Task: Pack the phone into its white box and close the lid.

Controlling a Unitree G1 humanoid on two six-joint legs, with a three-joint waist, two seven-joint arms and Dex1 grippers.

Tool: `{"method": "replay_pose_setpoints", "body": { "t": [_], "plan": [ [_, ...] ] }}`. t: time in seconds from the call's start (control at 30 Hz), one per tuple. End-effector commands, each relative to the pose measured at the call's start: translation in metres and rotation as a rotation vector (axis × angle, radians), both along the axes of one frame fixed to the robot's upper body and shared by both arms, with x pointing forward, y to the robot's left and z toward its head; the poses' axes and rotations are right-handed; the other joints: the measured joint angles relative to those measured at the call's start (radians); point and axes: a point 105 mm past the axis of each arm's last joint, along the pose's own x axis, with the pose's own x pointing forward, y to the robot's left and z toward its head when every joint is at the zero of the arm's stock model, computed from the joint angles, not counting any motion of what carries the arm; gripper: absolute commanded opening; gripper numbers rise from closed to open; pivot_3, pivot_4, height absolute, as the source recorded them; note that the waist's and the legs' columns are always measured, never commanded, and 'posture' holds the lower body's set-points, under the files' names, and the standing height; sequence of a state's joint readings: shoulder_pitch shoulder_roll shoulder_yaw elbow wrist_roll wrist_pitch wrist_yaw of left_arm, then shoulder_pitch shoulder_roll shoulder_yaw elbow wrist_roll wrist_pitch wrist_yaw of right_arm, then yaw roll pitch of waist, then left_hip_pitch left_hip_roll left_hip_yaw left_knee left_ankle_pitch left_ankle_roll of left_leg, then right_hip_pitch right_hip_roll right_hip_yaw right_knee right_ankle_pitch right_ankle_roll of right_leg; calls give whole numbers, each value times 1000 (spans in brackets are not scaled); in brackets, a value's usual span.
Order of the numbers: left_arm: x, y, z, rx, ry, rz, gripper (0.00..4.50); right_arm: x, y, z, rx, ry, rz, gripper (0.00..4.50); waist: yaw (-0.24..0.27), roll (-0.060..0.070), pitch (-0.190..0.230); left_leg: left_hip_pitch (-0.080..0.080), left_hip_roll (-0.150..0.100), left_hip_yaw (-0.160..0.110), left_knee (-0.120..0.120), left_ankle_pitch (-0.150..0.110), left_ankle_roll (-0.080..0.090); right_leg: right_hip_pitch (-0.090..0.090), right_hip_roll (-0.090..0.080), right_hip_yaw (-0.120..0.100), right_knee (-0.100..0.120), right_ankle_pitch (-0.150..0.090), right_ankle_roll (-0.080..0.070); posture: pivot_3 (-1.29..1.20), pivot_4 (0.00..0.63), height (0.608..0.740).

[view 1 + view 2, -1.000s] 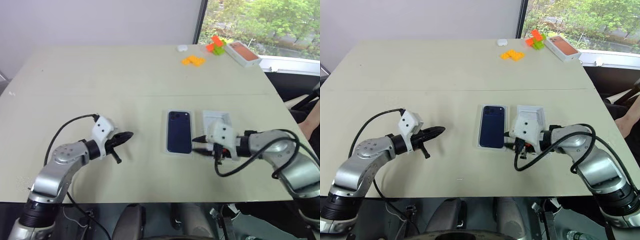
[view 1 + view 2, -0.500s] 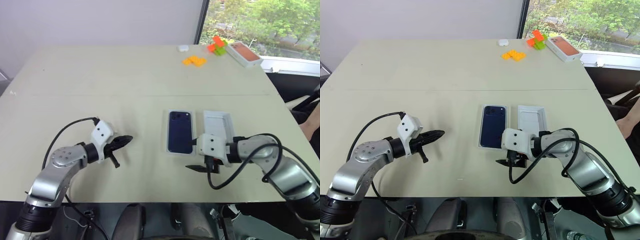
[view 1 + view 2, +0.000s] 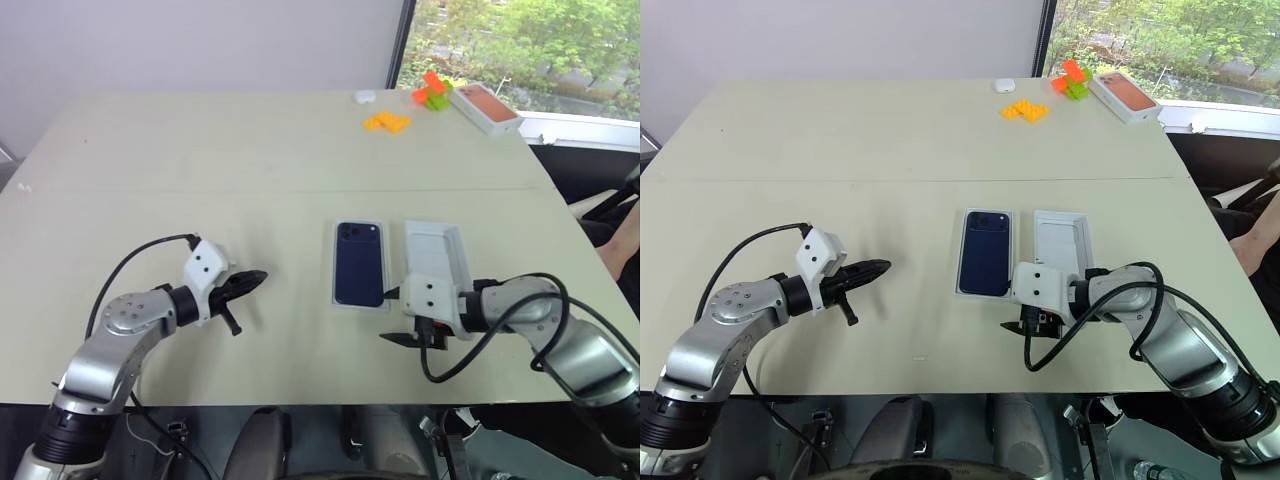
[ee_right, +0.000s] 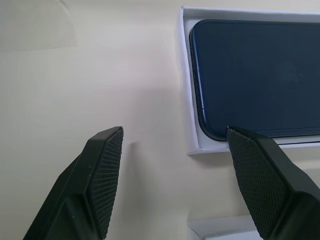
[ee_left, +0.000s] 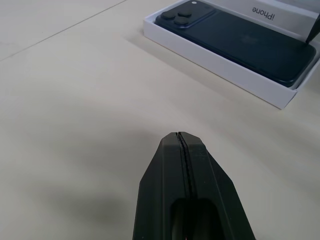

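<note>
The dark navy phone point(image 3: 359, 264) lies back up inside the shallow white box point(image 4: 186, 100), mid-table. Right beside it, on its right, the white lid point(image 3: 434, 255) lies flat on the table. My right gripper point(image 3: 392, 317) is open at the near right corner of the white box, between it and the table's front edge. One fingertip point(image 4: 240, 137) reaches the phone's near corner, the other point(image 4: 107, 150) hangs over bare table. My left gripper point(image 3: 255, 277) is shut and empty, pointing toward the phone from the left, well short of the box.
Far back right sit an orange-red-topped box point(image 3: 487, 106), orange and green blocks point(image 3: 431, 92), flat orange pieces point(image 3: 387, 122) and a small white object point(image 3: 364, 96). A person's arm point(image 3: 625, 235) shows at the right edge.
My right gripper has pulled back off the lid toward the table's front edge and its fingers stand wider apart. The left arm, phone, box and lid have not moved.
</note>
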State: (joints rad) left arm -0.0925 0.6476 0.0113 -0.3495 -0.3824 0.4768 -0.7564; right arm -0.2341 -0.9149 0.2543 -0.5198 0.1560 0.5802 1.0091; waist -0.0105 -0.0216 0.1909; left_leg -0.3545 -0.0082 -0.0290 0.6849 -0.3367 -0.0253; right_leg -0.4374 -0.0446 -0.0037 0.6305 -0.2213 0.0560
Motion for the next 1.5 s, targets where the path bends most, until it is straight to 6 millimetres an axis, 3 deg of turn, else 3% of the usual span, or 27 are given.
{"method": "replay_pose_setpoints", "body": {
  "t": [0.03, 0.13, 0.5, 0.63, 0.93, 1.03, 1.33, 1.5],
  "plan": [
    [0, -4, 11, -11, -39, -13, 0, -4, 2, 7, 8, -12, 11, 2522, 0, 0, 0, 0, 0, 0, 0, 0, 0, 0, 0, 0, 0, 0, 0, 0, 150, 740],
    [0, -4, 11, -11, -40, -13, 0, -2, 2, 7, -2, -35, -2, 1104, 1, 0, 0, 0, 0, 0, 0, 0, 0, 0, 0, 0, 0, 0, 0, 0, 150, 740],
    [1, -4, 11, -19, -38, -3, 0, 2, 0, 4, -16, -31, -31, 1104, 0, 0, 0, 0, 0, 0, 0, 0, 0, 0, 0, 0, 0, 0, 0, 0, 150, 740],
    [1, -4, 11, -19, -38, -1, 0, 3, -1, 1, -28, -31, -42, 53, 0, 0, 0, 1, 0, 0, 0, 0, 0, 1, 0, 0, 0, 0, 0, 0, 150, 740],
    [2, -2, 12, -27, -40, 7, 0, -2, 1, 12, -16, -59, 14, 53, 1, 0, 0, 1, 0, 0, 0, 0, 0, 1, 0, 0, 0, 0, 0, 0, 150, 740],
    [2, -1, 11, -25, -39, 9, 0, -17, 4, 16, -6, -9, 95, 53, 3, 0, 0, 1, 0, 0, 0, 0, 0, 1, 0, 0, 0, 0, 0, 0, 150, 740],
    [2, 0, 11, -25, -39, 13, 0, -42, -5, 10, -75, 60, 218, 53, 1, 0, 0, 1, 0, 0, 0, 0, 0, 2, 0, 0, 0, 0, 0, 0, 150, 740],
    [1, 0, 11, -26, -36, 13, 0, -40, -19, 4, -135, 55, 200, 53, 1, 0, 0, 2, 0, 0, 0, 0, 0, 2, 1, 0, 0, 0, 0, 0, 150, 740]
  ]
}}
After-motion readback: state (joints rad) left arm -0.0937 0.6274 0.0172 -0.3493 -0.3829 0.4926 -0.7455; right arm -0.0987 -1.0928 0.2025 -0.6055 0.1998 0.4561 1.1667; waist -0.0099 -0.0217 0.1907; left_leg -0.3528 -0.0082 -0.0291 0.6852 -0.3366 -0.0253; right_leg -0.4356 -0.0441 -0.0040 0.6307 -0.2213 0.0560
